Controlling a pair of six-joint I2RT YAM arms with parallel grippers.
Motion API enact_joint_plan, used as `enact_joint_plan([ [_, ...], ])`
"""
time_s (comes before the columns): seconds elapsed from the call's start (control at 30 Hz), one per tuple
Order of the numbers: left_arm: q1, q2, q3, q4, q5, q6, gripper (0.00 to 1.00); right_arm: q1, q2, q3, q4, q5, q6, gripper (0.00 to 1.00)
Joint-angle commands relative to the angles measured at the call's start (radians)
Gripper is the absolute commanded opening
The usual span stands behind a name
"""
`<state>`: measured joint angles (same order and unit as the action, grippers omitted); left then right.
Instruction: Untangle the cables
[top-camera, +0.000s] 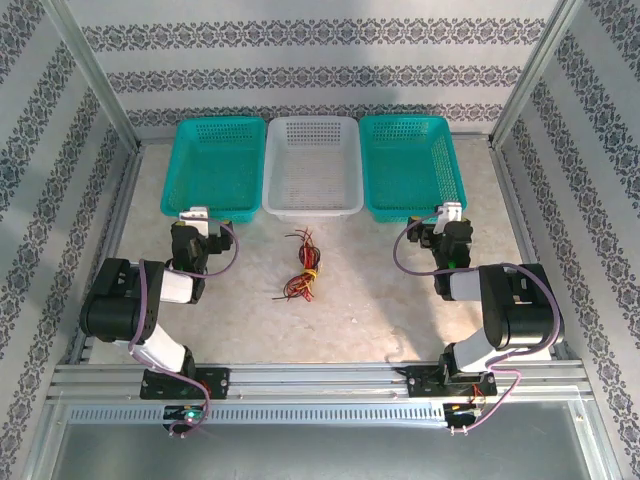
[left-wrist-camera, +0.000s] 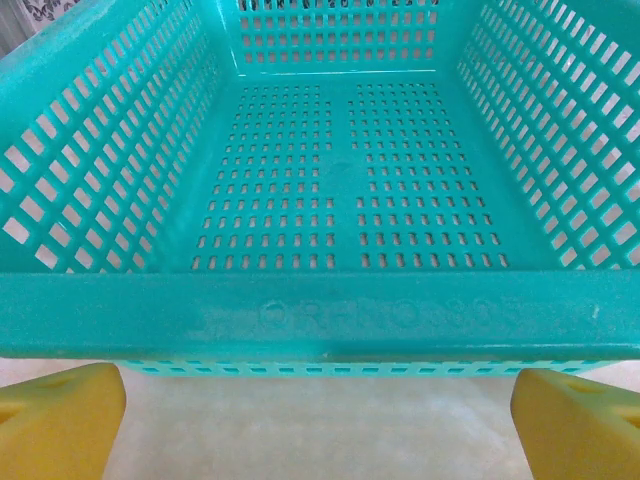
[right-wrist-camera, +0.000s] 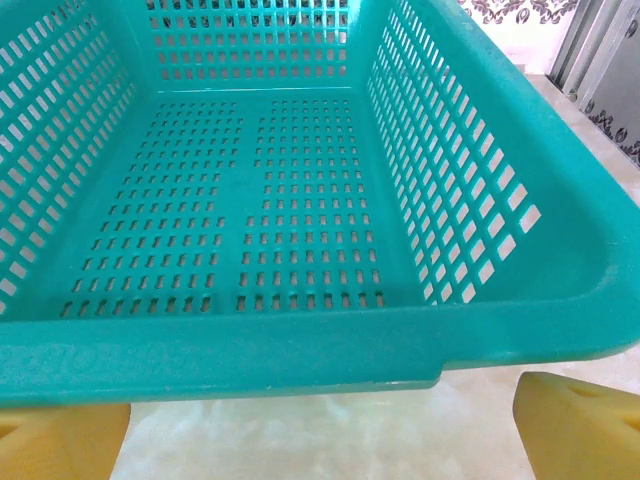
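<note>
We find the cables (top-camera: 303, 268) in one tangled bundle of red, yellow and black on the tabletop (top-camera: 380, 310), between the two arms and just in front of the white basket (top-camera: 311, 210). No strand lies apart, and none is in a basket. The left tool (left-wrist-camera: 320, 425) stands wide before the left teal basket (left-wrist-camera: 320, 315), and the right tool (right-wrist-camera: 320, 430) stands wide before the right teal basket (right-wrist-camera: 250, 355). Neither holds anything. We judge the untangling not yet begun.

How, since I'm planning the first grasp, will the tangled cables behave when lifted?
Probably floppy: the cables are thin strands lying in loose curves, ends splayed. Likely they lift as one clump, since they bunch together at the middle. Seemingly light, being so thin.
</note>
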<state>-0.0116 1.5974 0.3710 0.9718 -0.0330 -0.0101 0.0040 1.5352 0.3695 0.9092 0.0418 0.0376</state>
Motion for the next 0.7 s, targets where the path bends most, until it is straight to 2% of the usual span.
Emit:
enact_joint_plan([
  [0.0, 0.004, 0.000, 0.013, -0.009, 0.009, 0.010, 0.99, 0.003, -0.004, 0.005, 0.040, -0.017, -0.001, 0.98],
  [0.67, 0.006, -0.003, 0.017, -0.025, 0.013, 0.008, 0.99, 0.005, -0.004, 0.006, 0.039, -0.010, -0.002, 0.99],
])
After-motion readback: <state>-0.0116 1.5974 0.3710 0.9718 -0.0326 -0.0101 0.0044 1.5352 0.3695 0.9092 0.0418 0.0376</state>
